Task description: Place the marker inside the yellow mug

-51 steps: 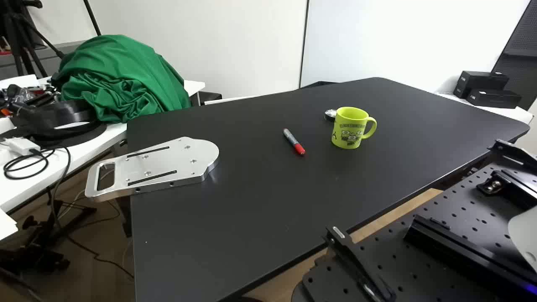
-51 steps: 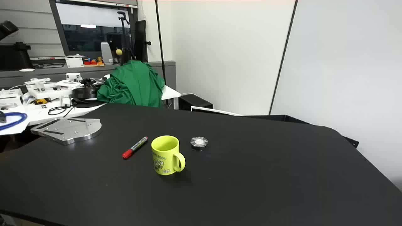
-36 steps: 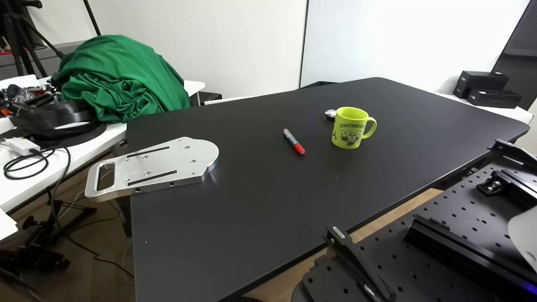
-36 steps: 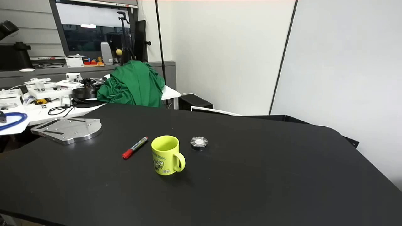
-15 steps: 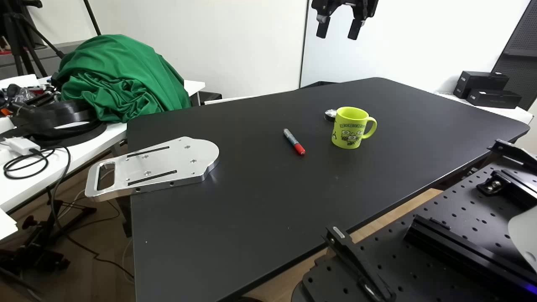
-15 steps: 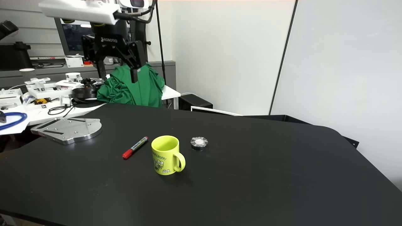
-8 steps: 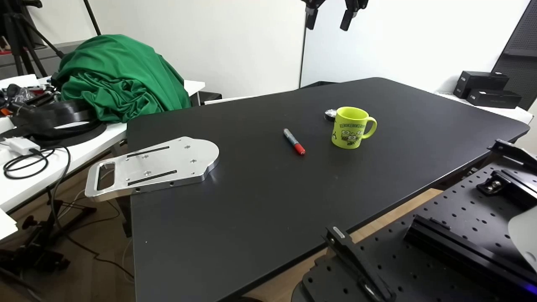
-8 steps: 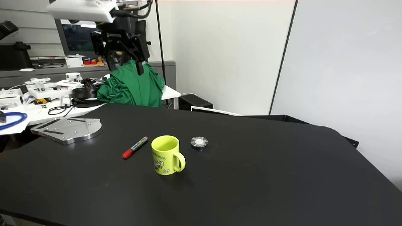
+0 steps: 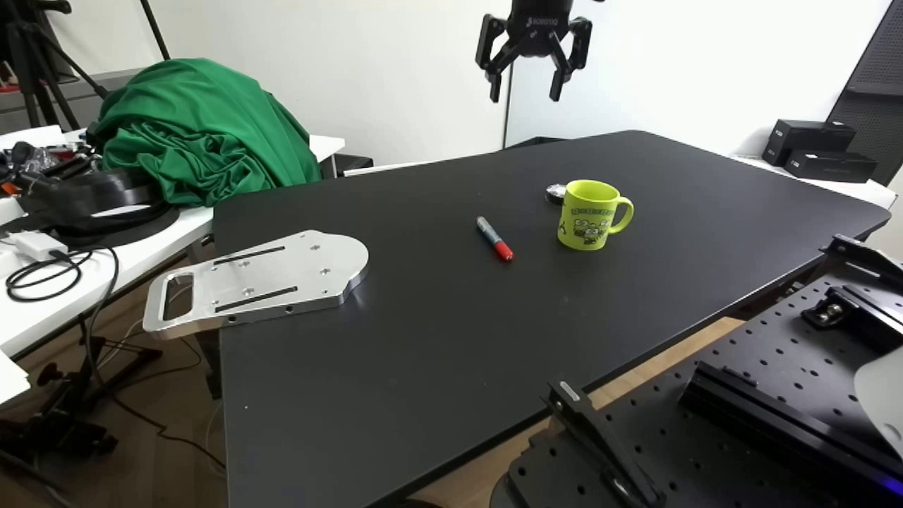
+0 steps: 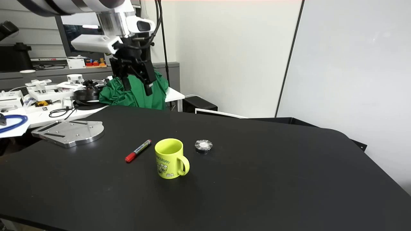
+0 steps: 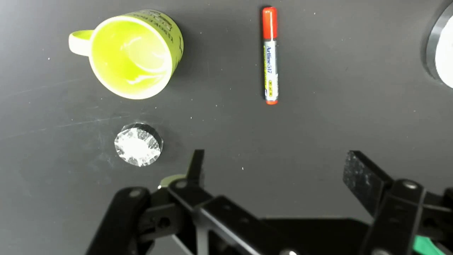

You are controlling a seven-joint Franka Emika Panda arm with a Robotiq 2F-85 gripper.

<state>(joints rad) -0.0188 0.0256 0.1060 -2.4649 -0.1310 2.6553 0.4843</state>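
Hangs over the table (image 9: pixel 423 353) with fingers (image 11: pixel 362 180) well apart, and may roll the marker (image 11: pixel 270 56), lying there beside but clear of the upright yellow mug (image 10: pixel 169 161), through an off-centre or too-low pinch, with height hard to judge in the wrist view.

The marker (image 11: pixel 270 56), red-capped at one end and tipped red at the other, with a pale, yellow-patched body lettered "Artline", lies flat on the black table (image 9: pixel 423 353), near the yellow mug (image 9: pixel 588 215) but apart from it. The mug, a bright yellow-green with dark cartoon figures and lettering printed on its side, stands upright, mouth up, its handle turned away from the marker.
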